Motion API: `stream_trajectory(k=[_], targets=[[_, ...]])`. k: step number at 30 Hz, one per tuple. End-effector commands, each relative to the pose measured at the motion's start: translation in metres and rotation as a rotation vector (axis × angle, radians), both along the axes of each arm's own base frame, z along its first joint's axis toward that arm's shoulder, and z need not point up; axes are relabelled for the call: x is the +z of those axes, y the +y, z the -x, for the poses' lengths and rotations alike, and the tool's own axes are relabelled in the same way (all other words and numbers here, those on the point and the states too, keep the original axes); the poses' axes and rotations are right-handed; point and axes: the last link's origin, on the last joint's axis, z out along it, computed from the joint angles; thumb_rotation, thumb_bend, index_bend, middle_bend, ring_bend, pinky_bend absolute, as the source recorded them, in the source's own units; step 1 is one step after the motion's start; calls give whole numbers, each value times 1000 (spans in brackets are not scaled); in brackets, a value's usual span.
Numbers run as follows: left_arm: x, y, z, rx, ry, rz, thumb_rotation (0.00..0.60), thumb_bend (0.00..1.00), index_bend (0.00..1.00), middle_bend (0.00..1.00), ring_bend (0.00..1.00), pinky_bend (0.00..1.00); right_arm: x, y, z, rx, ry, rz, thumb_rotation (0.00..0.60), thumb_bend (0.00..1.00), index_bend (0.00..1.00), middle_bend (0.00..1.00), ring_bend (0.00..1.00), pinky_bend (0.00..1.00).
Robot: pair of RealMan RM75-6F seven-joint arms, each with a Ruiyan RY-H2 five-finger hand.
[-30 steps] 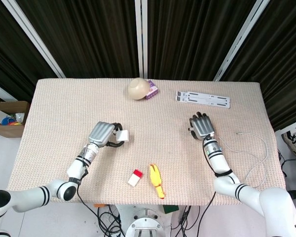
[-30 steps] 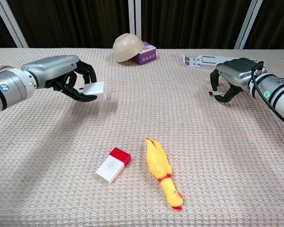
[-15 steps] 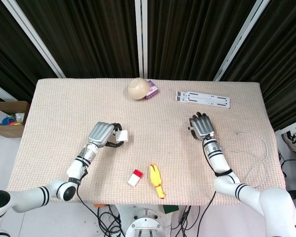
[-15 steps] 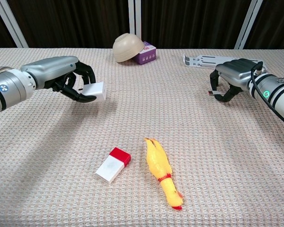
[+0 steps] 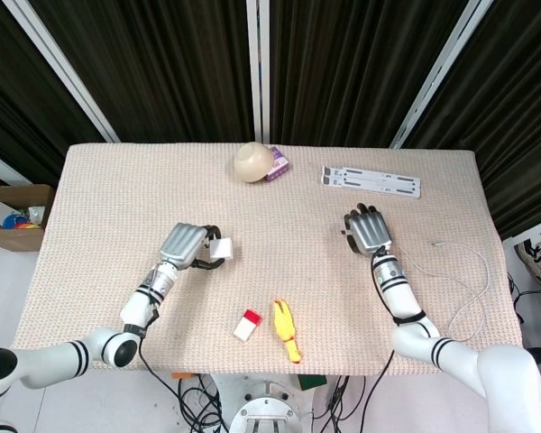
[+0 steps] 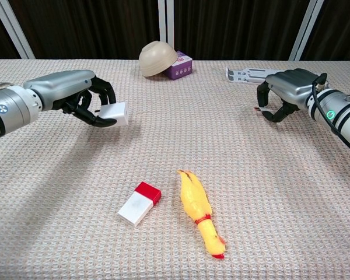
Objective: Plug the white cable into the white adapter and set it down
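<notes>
Two arms reach in over the beige woven tablecloth (image 5: pixel 117 189), w/ black curtains behind. L hand (image 6: pixel 81 96) hovers over the table's left-middle area, fingers curled around the white adapter (image 6: pixel 115 114); in chest view the adapter sticks out past the fingertips toward centre, clear of the cloth. Head view shows the same hand (image 5: pixel 185 244) w/ the adapter (image 5: pixel 221 248) at its right edge.

R hand (image 6: pixel 283 93) is over the right-middle area, fingers curled down and pinching the plug end (image 6: pixel 258 109) of the white cable; a small connector tip peeks out under the fingers in chest view. In head view the R hand (image 5: pixel 368 230) is seen from the back, so the plug is hidden. White cable (image 5: pixel 469 271) trails from near the wrist in a loose loop across the table's right side toward the front-right edge.

Other stuff, big to small:
- white folding stand (image 5: pixel 371 181), flat at back right, near but apart from R hand
- tan bowl (image 6: pixel 157 58), upside down and tilted at back centre, leaning on a small purple box (image 6: pixel 182 64)
- yellow rubber chicken toy (image 6: pixel 199 213), front centre, lying lengthwise
- white block w/ red end (image 6: pixel 139 203), just beside the chicken on its left, not touching
</notes>
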Motion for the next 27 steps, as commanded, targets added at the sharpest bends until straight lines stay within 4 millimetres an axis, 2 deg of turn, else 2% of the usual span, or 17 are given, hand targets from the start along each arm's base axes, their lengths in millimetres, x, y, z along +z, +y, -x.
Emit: stream_trajectory(k=[1,8,12,19,27], targets=[[1,0,0,-2,3,-1,424,288,578,545,698,793,4,2,-2,15,-16,16,600,598,622,467,225,339],[13,6,-7,-23,13,-22,424,288,577,545,699,793,19,1,-14,75,-23,60,600,641,680,564,315,383],[25,10,-17,-35,5,-44,425,289,577,546,699,793,33,3,-30,141,-2,69,600,741,695,593,355,396],[44,22,-43,-28,-22,-51,423,289,578,546,701,796,50,13,-70,238,57,71,600,768,700,600,360,404],[47,28,-72,-34,-10,-39,423,288,578,546,701,799,51,22,-117,283,100,32,600,768,695,594,360,404]])
